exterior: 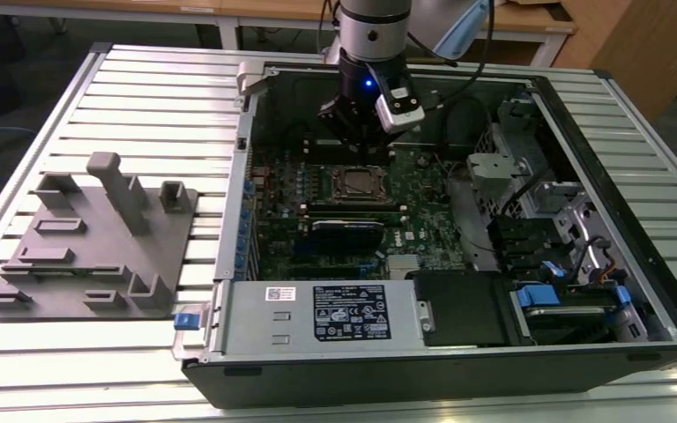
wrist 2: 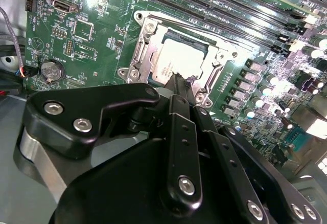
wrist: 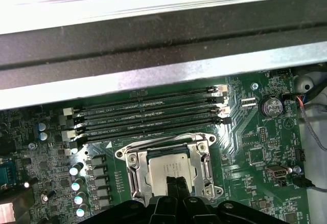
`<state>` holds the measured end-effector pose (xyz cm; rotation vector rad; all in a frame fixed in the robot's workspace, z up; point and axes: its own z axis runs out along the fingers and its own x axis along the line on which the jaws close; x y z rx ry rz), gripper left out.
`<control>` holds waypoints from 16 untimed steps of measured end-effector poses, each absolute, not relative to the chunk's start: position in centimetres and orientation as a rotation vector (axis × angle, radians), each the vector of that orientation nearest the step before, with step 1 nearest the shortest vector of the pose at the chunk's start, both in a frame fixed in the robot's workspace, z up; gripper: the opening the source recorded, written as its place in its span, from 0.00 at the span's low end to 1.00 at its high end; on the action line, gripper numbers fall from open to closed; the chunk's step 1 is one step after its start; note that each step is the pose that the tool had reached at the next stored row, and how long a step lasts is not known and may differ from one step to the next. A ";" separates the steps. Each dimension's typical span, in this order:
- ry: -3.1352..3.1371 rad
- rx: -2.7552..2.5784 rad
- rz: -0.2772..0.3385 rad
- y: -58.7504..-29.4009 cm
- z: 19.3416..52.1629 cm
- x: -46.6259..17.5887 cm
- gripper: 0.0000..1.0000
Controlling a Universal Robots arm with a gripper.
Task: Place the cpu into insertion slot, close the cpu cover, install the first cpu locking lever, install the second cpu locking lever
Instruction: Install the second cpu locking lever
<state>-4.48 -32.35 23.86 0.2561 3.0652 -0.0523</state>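
The cpu point(wrist 2: 176, 60) lies flat in the insertion slot point(exterior: 359, 183) on the green motherboard, silvery top up. The cpu cover point(wrist 2: 144, 55) is folded down around it, framing the chip point(wrist: 168, 163) through its window. A thin metal lever point(wrist: 163, 143) runs along the slot's side nearest the memory slots. My gripper point(wrist 2: 180, 81) hovers low over one edge of the socket with its two black fingers pressed together and nothing between them. In the first wrist view the fingertips point(wrist: 172, 183) overlap the chip's edge. In the exterior view the gripper point(exterior: 356, 145) hangs just behind the socket.
Several long memory slots point(wrist: 148, 116) lie beside the socket, and a coin battery point(wrist 2: 52, 70) sits nearby. The open case's walls point(exterior: 621, 203) surround the board. A power supply point(exterior: 315, 313) fills the front. A grey fixture point(exterior: 92, 238) stands on the slatted table at the exterior view's left.
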 end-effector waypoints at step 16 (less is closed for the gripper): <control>3.065 0.256 -0.052 -33.7 23.9 -4.5 0.10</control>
